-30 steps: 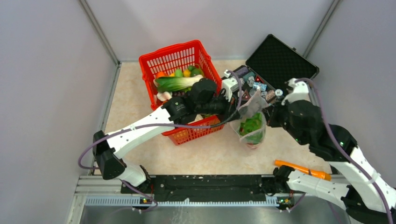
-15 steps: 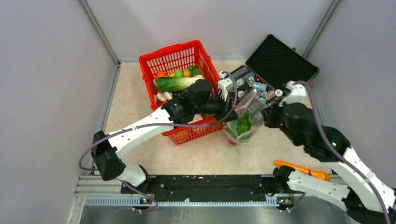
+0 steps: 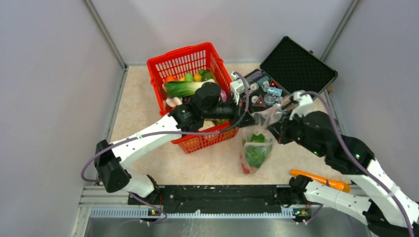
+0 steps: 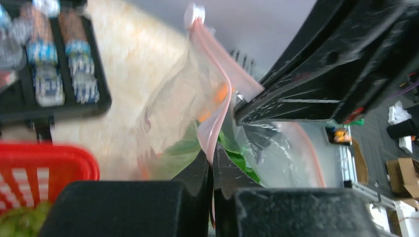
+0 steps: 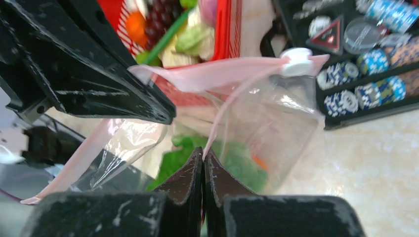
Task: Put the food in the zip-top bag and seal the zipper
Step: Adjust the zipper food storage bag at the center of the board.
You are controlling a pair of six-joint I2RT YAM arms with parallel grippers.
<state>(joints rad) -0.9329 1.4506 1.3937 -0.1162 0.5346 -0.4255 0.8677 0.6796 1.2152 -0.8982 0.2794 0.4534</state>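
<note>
The clear zip-top bag [image 3: 256, 150] hangs between my two grippers, beside the red basket. Green lettuce [image 3: 255, 153] and something orange-red lie in its bottom. My left gripper [image 3: 250, 120] is shut on one lip of the mouth; in its wrist view the fingertips [image 4: 213, 159] pinch the pink zipper [image 4: 219, 106]. My right gripper [image 3: 273, 127] is shut on the opposite lip [image 5: 203, 153]. The zipper [image 5: 222, 73] runs up to a white slider [image 5: 296, 60], and the mouth gapes between the two grips. More food [image 3: 188, 88] fills the basket.
The red basket [image 3: 199, 139] stands at centre left, under my left arm. An open black case [image 3: 296, 64] with grey-blue trinkets [image 3: 264, 91] sits at the back right. An orange carrot-shaped item [image 3: 321, 180] lies near the right arm's base. Grey walls close in both sides.
The bag has swung down and now hangs lower and longer than before. My right gripper has moved left toward the left gripper. Both grips on the bag have held.
</note>
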